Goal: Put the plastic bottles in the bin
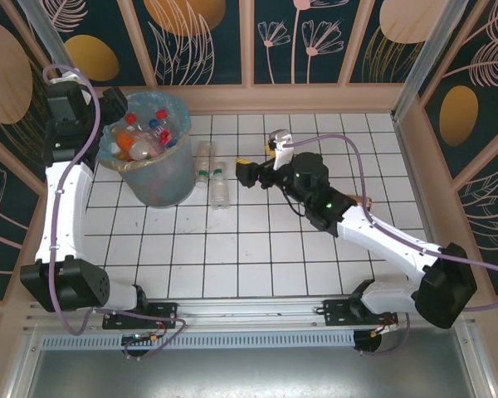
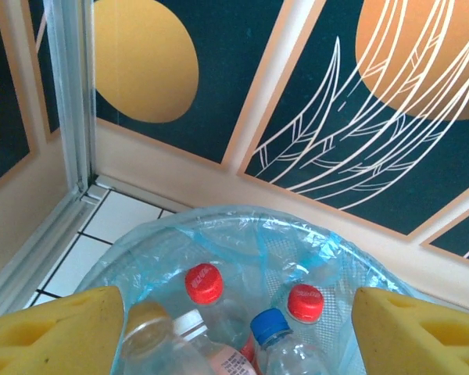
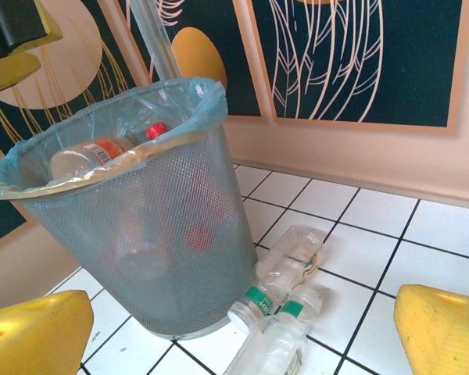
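Grey bin (image 1: 164, 178) stands at the far left of the white tiled bench (image 1: 274, 249), with both tools spread apart and holding nothing.

The bin, lined with a light blue bag, holds a heap of plastic bottles (image 1: 145, 137) that reaches up to its rim. The left tool (image 1: 109, 106) hangs over the bin's far left edge. In the left wrist view its yellow fingers (image 2: 55, 332) stand wide apart above red, blue and white bottle caps, with nothing between them. More bottles (image 1: 220, 189) lie on their sides on the bench just beside the bin's right flank. In the right wrist view two of them show green bands and point opposite ways. The right tool (image 1: 247, 172) hangs well above the bench near these loose bottles, facing the bin, its fingers (image 3: 442, 328) wide apart and touching none of them.
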{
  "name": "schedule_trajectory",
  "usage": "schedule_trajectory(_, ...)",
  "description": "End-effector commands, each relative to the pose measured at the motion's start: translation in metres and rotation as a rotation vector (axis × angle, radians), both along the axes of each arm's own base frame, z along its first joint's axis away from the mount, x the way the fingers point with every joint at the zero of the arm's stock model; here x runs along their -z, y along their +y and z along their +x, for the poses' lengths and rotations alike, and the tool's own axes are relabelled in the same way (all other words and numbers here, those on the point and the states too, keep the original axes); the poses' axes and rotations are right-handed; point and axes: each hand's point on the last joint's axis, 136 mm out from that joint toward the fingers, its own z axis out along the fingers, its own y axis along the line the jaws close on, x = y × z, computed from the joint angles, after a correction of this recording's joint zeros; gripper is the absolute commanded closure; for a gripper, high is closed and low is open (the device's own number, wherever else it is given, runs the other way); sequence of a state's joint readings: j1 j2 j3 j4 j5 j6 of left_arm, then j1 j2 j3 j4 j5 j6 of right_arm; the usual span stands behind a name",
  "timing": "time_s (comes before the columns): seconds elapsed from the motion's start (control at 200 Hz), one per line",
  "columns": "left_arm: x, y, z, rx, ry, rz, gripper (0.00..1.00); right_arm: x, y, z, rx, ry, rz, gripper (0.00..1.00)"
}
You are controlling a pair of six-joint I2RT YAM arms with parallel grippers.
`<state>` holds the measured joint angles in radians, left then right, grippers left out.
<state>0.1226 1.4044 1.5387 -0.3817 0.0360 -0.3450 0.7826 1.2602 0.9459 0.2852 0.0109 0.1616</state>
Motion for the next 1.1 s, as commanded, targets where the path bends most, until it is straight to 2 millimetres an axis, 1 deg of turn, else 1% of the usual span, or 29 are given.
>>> schedule_trajectory(0.0,0.004,0.003,-0.004,0.002,0.009,0.037,0.26,-0.013,0.004,0.004,0.013,-0.031,0.006,0.01)
schedule_trajectory(0.09,0.019,-0.003,-0.003,0.041,0.047,0.031,0.28,-0.012,0.005,0.007,0.027,-0.021,-0.004,0.01)
schedule_trajectory(0.215,0.039,-0.008,-0.004,0.070,0.088,0.026,0.32,-0.006,0.000,0.017,0.083,0.009,-0.042,0.01)
schedule_trajectory(0.26,0.046,-0.011,-0.004,0.089,0.106,0.022,0.32,0.000,-0.004,0.022,0.113,0.036,-0.070,0.01)
schedule_trajectory(0.325,0.059,-0.014,-0.003,0.110,0.143,0.011,0.34,0.015,-0.011,0.032,0.151,0.106,-0.127,0.01)
schedule_trajectory(0.43,0.080,-0.017,-0.001,0.130,0.197,-0.006,0.37,0.043,-0.033,0.049,0.224,0.239,-0.209,0.01)
schedule_trajectory(0.495,0.090,-0.018,-0.002,0.135,0.217,-0.012,0.38,0.059,-0.052,0.057,0.274,0.307,-0.265,0.01)
schedule_trajectory(0.54,0.094,-0.019,-0.002,0.137,0.227,-0.013,0.39,0.073,-0.071,0.062,0.326,0.362,-0.312,0.01)
schedule_trajectory(0.58,0.094,-0.019,-0.002,0.137,0.225,-0.014,0.39,0.084,-0.088,0.065,0.366,0.408,-0.348,0.01)
schedule_trajectory(0.621,0.089,-0.019,-0.002,0.138,0.212,-0.012,0.39,0.097,-0.107,0.068,0.405,0.460,-0.384,0.01)
schedule_trajectory(0.646,0.086,-0.019,-0.002,0.141,0.204,-0.010,0.39,0.105,-0.112,0.065,0.413,0.489,-0.412,0.01)
schedule_trajectory(0.656,0.083,-0.019,-0.002,0.141,0.198,-0.010,0.39,0.108,-0.123,0.069,0.438,0.506,-0.416,0.01)
schedule_trajectory(0.676,0.080,-0.020,-0.002,0.143,0.188,-0.010,0.39,0.114,-0.136,0.071,0.468,0.532,-0.434,0.01)
schedule_trajectory(0.781,0.055,-0.021,-0.006,0.145,0.130,0.001,0.39,0.146,-0.197,0.073,0.604,0.649,-0.494,0.01)
schedule_trajectory(0.841,0.043,-0.024,-0.008,0.151,0.102,0.004,0.39,0.160,-0.231,0.073,0.692,0.705,-0.479,0.01)
schedule_trajectory(0.881,0.037,-0.027,-0.010,0.160,0.090,0.008,0.40,0.169,-0.250,0.072,0.734,0.736,-0.456,0.01)
schedule_trajectory(0.946,0.028,-0.036,-0.014,0.175,0.072,0.035,0.40,0.181,-0.273,0.070,0.787,0.768,-0.412,0.01)
schedule_trajectory(1.001,0.023,-0.046,-0.017,0.188,0.067,0.072,0.40,0.192,-0.288,0.069,0.813,0.793,-0.374,0.01)
schedule_trajectory(1.096,0.014,-0.069,-0.020,0.237,0.055,0.102,0.40,0.211,-0.301,0.067,0.820,0.845,-0.330,0.01)
